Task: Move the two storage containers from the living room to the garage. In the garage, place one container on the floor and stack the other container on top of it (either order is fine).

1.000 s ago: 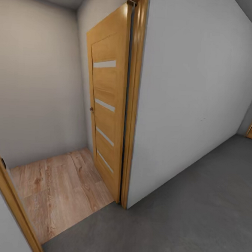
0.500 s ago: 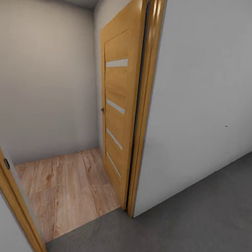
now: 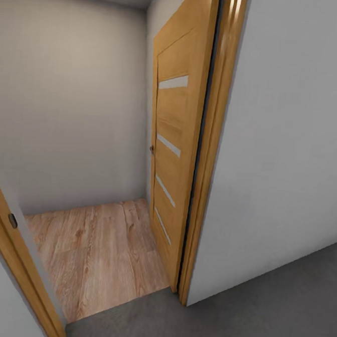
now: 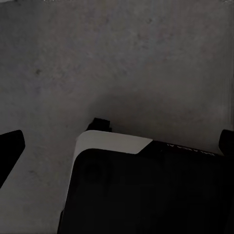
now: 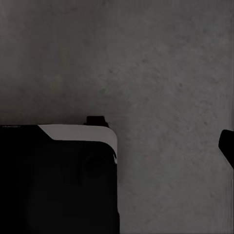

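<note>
The robot stands on the dark grey floor of the garage, facing an open doorway. Beyond the threshold lies a small patch of light wood plank floor closed in by plain beige-grey walls. The wooden door with pale stripes is swung inward, into the space with the wood floor, and lies against the side wall there, so the way through is open. A white-grey wall takes up the right side of the head view, and the near edge of the door frame crosses the lower left corner.

Both wrist cameras look down on the speckled concrete. In the left wrist view a dark fingertip sits at one edge and another at the opposite edge, with bare floor between them, so the left gripper is spread and holds nothing. The dark body with a pale corner below is probably part of the robot's own base. In the right wrist view one dark fingertip shows at the edge; the other is out of frame, so the state of that gripper cannot be told, though nothing orange-red lies before it.

No container appears in these pictures, so where the two bins are cannot be said. Judging from the empty left gripper and the heading toward the doorway, the robot seems to be on its way to fetch a container, and at least one carry and the stacking likely remain.
</note>
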Robot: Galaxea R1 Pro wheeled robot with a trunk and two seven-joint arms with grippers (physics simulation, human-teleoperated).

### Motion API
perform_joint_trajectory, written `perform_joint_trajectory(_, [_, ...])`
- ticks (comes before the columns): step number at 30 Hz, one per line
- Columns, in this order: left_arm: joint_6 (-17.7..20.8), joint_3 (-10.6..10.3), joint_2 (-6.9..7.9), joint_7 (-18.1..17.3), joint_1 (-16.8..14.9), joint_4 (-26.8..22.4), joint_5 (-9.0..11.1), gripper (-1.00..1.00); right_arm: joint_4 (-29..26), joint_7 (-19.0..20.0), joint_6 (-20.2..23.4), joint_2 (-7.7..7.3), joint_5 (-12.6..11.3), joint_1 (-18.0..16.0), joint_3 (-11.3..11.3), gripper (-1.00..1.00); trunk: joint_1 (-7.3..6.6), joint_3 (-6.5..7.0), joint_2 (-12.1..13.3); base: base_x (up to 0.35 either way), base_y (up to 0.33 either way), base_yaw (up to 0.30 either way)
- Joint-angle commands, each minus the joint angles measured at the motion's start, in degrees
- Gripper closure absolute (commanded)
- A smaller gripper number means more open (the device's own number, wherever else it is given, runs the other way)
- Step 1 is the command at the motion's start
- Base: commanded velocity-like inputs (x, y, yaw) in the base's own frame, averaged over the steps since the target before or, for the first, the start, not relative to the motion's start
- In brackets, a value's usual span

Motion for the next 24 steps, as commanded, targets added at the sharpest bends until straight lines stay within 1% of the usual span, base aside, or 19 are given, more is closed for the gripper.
perform_joint_trajectory(1, [0.1,-0.1,-0.02,0.2,-0.1,0.0,0.4,-1.00,0.2,0.0,-0.3,0.05,-0.5,-0.1,0.4,-1.00,0.05,-0.14,-0.1,0.250,-0.167,0.258])
perform_joint_trajectory(6, [0.1,-0.1,-0.02,0.2,-0.1,0.0,0.4,-1.00,0.1,0.0,-0.4,0.05,-0.5,-0.1,0.4,-1.00,0.05,-0.27,-0.1,0.250,-0.167,0.219])
perform_joint_trajectory(11, [0.1,-0.1,-0.02,0.2,0.3,0.0,0.4,-1.00,0.2,0.1,-0.3,-0.03,-0.5,0.0,0.4,-1.00,0.05,-0.29,-0.1,0.239,-0.153,0.033])
perform_joint_trajectory(13, [0.0,-0.1,-0.05,0.2,1.0,0.0,0.4,-1.00,0.2,0.1,-0.3,-0.08,-0.4,0.0,0.5,-1.00,0.05,-0.29,-0.1,0.224,-0.127,0.006])
perform_joint_trajectory(14, [-0.5,-0.1,-0.02,0.2,2.7,0.0,0.4,-1.00,0.1,0.0,-0.7,-0.72,-0.5,-0.1,0.4,-1.00,0.05,-0.29,-0.1,0.183,-0.041,0.001])
perform_joint_trajectory(15, [-0.6,-0.1,-0.02,0.2,2.9,0.0,0.4,-1.00,0.1,-0.1,-0.8,-0.79,-0.7,-0.1,0.4,-1.00,0.05,-0.29,-0.1,0.175,-0.026,0.000])
perform_joint_trajectory(20, [-0.7,-0.1,0.11,0.2,3.9,0.0,0.4,-1.00,0.2,0.0,-0.2,-0.86,-0.8,0.0,0.4,-1.00,0.05,-0.29,-0.1,0.051,-0.006,0.000])
perform_joint_trajectory(24, [-0.8,-0.1,0.28,0.2,4.9,0.0,0.4,-1.00,0.2,0.1,-0.5,-0.79,-0.7,1.0,0.4,-1.00,0.05,-0.29,-0.1,0.007,-0.001,0.000])
